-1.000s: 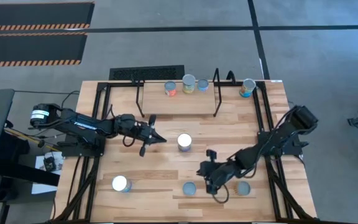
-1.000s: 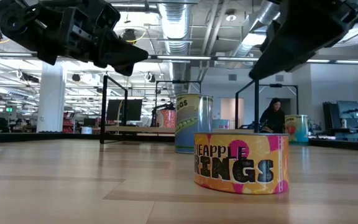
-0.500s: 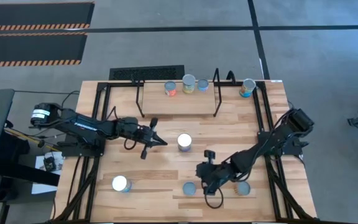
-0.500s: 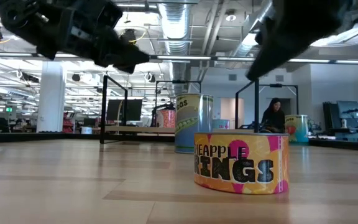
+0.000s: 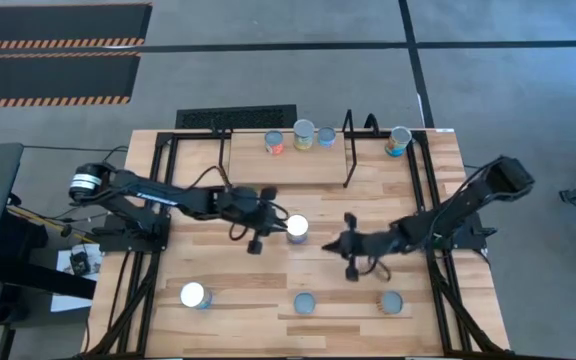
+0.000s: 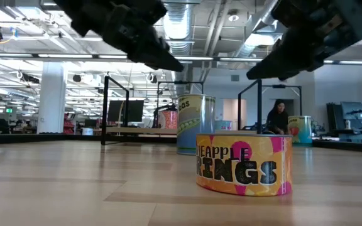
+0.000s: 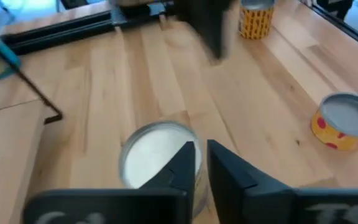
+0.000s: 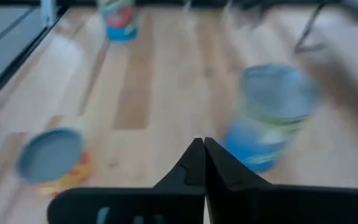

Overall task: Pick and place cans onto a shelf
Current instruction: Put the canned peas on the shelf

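A tall can with a bright top (image 5: 296, 228) stands upright in the middle of the table; it also shows in the left wrist view (image 7: 157, 158), the right wrist view (image 8: 266, 118) and the low view (image 6: 195, 122). My left gripper (image 5: 278, 214) is starting to open, just left of and above this can (image 7: 201, 155). My right gripper (image 5: 332, 244) is shut and points at the can from its right (image 8: 201, 146). The shelf (image 5: 286, 168) stands at the far edge with three cans on its board (image 5: 304, 133).
Three more cans stand along the near edge: one at the left (image 5: 194, 295), a flat pineapple can (image 5: 305, 303) (image 6: 244, 163) and one at the right (image 5: 392, 302). Another can (image 5: 399, 141) stands right of the shelf. A person (image 6: 275, 116) sits in the room behind.
My left gripper has gone toward the table's right edge, up to the middle can. My right gripper has left the near cans, gone toward the far edge and turned to point less steeply down. No can has moved.
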{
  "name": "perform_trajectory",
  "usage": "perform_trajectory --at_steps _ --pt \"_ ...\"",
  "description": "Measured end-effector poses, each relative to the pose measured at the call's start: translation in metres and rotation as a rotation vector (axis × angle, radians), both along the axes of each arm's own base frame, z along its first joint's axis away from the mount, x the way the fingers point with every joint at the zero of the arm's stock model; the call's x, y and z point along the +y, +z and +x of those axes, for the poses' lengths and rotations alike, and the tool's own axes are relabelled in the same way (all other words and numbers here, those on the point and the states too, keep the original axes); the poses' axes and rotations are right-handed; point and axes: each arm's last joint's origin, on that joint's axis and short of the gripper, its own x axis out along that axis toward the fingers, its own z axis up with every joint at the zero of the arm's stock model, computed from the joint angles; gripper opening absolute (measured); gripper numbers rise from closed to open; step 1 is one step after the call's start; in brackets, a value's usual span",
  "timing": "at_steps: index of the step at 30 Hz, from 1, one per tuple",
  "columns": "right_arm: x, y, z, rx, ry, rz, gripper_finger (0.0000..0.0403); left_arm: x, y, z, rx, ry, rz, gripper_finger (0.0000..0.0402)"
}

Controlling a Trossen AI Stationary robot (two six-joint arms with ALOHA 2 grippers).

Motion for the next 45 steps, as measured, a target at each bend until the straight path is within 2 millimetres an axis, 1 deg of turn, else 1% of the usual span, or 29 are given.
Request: perform_trajectory --at_steps 4,8,11,15,18,20,23,24,27,30,34,37,40,41,43,45 --pt "-0.029 0.005 -0.015 -0.097 -0.021 -0.073 0.0007 -0.007 0.001 0.017 0.067 -0.025 0.011 0.0075" --pt "-0.051 0.015 -0.024 -0.152 -0.027 -0.114 0.0005 -0.014 -0.008 0.030 0.140 -0.021 0.114 0.0111" --pt "-0.057 0.020 -0.029 -0.179 -0.014 -0.142 0.0010 -0.017 -0.016 0.039 0.179 0.033 0.211 0.0127" --pt "-0.055 0.020 -0.034 -0.182 0.026 -0.172 0.0007 -0.018 -0.025 0.046 0.220 0.046 0.261 0.0130" --pt "-0.051 0.016 -0.036 -0.176 0.043 -0.171 0.0005 -0.018 -0.024 0.046 0.226 0.055 0.253 0.0110" --pt "-0.049 0.014 -0.038 -0.166 0.055 -0.167 0.0005 -0.017 -0.023 0.045 0.226 0.081 0.273 0.0079" --pt "-0.046 0.014 -0.038 -0.175 0.060 -0.165 0.0008 -0.016 -0.021 0.045 0.219 0.093 0.282 0.0021" --pt "-0.045 0.014 -0.038 -0.176 0.059 -0.167 0.0008 -0.016 -0.021 0.045 0.221 0.092 0.271 0.0012" --pt "-0.044 0.014 -0.039 -0.173 0.054 -0.178 0.0008 -0.016 -0.020 0.045 0.227 0.123 0.248 0.0005" --pt "-0.043 0.014 -0.039 -0.172 0.063 -0.195 0.0005 -0.014 -0.009 0.045 0.247 0.165 0.248 0.0002" --pt "-0.045 0.014 -0.039 -0.176 0.056 -0.206 0.0007 -0.007 0.025 0.047 0.239 0.243 0.267 0.0001" --pt "-0.046 0.015 -0.038 -0.178 0.054 -0.218 0.0007 0.004 0.050 0.044 0.278 0.334 0.278 0.0000" --pt "-0.046 0.015 -0.038 -0.180 0.060 -0.234 0.0006 0.020 0.078 0.033 0.303 0.469 0.266 0.0000" --pt "-0.046 0.015 -0.038 -0.182 0.061 -0.236 0.0007 0.027 0.085 0.028 0.320 0.518 0.262 0.0000" --pt "-0.046 0.015 -0.038 -0.183 0.064 -0.242 0.0007 0.043 0.093 0.017 0.346 0.609 0.244 0.0000" --pt "-0.046 0.016 -0.038 -0.185 0.067 -0.243 0.0008 0.062 0.094 0.007 0.377 0.690 0.216 0.0000"
